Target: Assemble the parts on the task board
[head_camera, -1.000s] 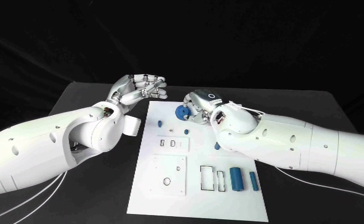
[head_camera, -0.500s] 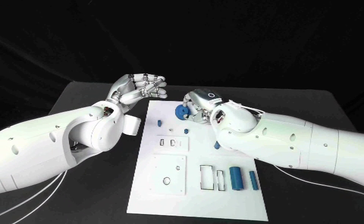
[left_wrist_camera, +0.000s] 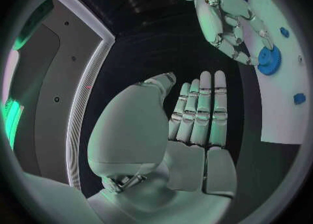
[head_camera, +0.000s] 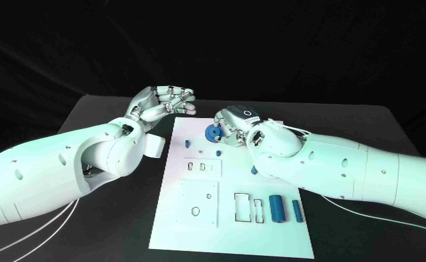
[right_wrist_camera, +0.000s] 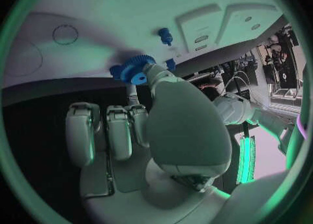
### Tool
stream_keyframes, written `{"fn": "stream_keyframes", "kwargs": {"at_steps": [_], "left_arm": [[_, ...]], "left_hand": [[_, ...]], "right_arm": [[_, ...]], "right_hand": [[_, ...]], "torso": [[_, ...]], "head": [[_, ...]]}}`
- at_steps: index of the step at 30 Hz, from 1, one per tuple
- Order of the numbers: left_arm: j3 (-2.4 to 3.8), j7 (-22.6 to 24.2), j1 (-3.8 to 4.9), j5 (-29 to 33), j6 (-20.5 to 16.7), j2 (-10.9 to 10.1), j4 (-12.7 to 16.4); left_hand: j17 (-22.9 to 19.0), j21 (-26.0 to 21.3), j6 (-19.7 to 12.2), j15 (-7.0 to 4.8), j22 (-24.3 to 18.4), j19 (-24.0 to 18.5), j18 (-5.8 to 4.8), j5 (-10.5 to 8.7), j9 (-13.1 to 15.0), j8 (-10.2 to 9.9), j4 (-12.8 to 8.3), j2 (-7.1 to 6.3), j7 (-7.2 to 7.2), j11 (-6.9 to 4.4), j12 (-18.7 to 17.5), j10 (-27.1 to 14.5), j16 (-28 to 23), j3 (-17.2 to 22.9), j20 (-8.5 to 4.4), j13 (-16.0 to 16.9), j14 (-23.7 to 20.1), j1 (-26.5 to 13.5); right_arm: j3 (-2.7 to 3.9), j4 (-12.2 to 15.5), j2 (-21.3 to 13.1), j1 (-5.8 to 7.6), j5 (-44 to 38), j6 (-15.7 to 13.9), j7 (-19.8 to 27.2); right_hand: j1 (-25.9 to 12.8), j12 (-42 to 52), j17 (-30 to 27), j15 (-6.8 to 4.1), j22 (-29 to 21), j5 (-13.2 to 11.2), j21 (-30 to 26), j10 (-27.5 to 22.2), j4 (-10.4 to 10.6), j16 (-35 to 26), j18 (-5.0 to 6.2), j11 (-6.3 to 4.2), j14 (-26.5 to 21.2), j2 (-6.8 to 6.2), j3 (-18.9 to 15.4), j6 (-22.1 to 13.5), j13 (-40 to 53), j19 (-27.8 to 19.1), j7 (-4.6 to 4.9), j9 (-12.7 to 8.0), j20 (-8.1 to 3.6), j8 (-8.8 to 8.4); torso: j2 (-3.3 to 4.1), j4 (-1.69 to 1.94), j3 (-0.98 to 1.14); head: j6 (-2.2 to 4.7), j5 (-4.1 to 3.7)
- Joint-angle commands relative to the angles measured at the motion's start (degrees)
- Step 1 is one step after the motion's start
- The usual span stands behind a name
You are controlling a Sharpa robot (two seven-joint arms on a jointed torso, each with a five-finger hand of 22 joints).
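The white task board (head_camera: 231,225) lies in the middle of the black table. My right hand (head_camera: 234,123) is at the board's far end and pinches a blue gear (head_camera: 213,131) between thumb and finger, low over the board; the gear (right_wrist_camera: 136,70) shows the same grip from the wrist. My left hand (head_camera: 165,103) is raised over the table off the board's far left corner. It holds nothing, and its fingers (left_wrist_camera: 199,114) are only part open, side by side. The gear (left_wrist_camera: 268,60) and my right hand (left_wrist_camera: 229,21) also appear in the left wrist view.
Small blue pegs (head_camera: 188,143) (head_camera: 217,153) stand on the board near the gear, one peg (right_wrist_camera: 166,36) just past it. Two blue cylinders (head_camera: 277,208) (head_camera: 297,211) lie near the board's front right, beside rectangular slots (head_camera: 242,208). A raised square plate (head_camera: 197,203) has holes.
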Motion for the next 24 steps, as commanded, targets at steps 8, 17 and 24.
{"fn": "stream_keyframes", "kwargs": {"at_steps": [8, 17, 24], "left_arm": [[0.04, 0.3, 0.06, 0.12, 0.98, 0.04, 0.05], [0.04, 0.24, 0.06, 0.12, 1.03, -0.01, 0.05], [0.04, 0.21, 0.06, 0.12, 1.03, -0.05, 0.07]], "left_hand": [[0.08, 0.28, 0.18, 0.17, 0.08, -0.1, 0.59, -0.26, 0.09, -0.13, -0.05, -0.17, 0.07, -0.08, -0.26, 0.46, 0.09, 0.35, -0.1, -0.01, -0.01, -0.18], [0.08, 0.28, 0.18, 0.17, 0.08, -0.1, 0.59, -0.26, 0.09, -0.13, -0.05, -0.17, 0.07, -0.08, -0.26, 0.46, 0.09, 0.35, -0.1, -0.01, -0.01, -0.18], [0.08, 0.28, 0.18, 0.17, 0.08, -0.1, 0.59, -0.26, 0.09, -0.13, -0.05, -0.17, 0.07, -0.08, -0.26, 0.46, 0.09, 0.35, -0.1, -0.01, -0.01, -0.18]], "right_arm": [[-0.11, 0.13, -0.14, -0.18, -0.2, 0.95, -0.13], [-0.11, 0.19, -0.25, -0.18, -0.24, 0.66, -0.34], [-0.11, 0.1, -0.21, -0.18, 0.01, 0.22, -0.12]], "right_hand": [[-0.72, 0.08, 11.77, -0.14, 8.03, 0.19, 0.06, 1.4, 0.09, 0.13, -0.63, 0.16, 5.51, -0.46, 0.33, 0.33, 8.35, 1.16, 0.07, 0.09, -0.13, -0.01], [-0.87, 0.06, 11.79, -0.11, 8.02, 0.18, 0.04, 1.38, 0.09, 0.13, -0.63, 0.18, 5.51, -0.55, 0.35, 0.27, 8.33, 1.15, 0.1, 0.07, -0.11, -0.12], [-3.45, -1.58, 11.89, 1.12, 7.79, 0.15, -0.31, -0.1, 0.15, 0.15, -0.56, 1.66, 5.52, -2.12, -1.06, -4.84, 6.59, 0.88, 1.78, -0.95, 0.87, -4.19]], "torso": [[0.03, 0.06, -0.01], [0.0, 0.08, -0.06], [0.02, 0.05, -0.05]], "head": [[0.04, -0.08], [0.01, -0.07], [0.07, -0.05]]}}
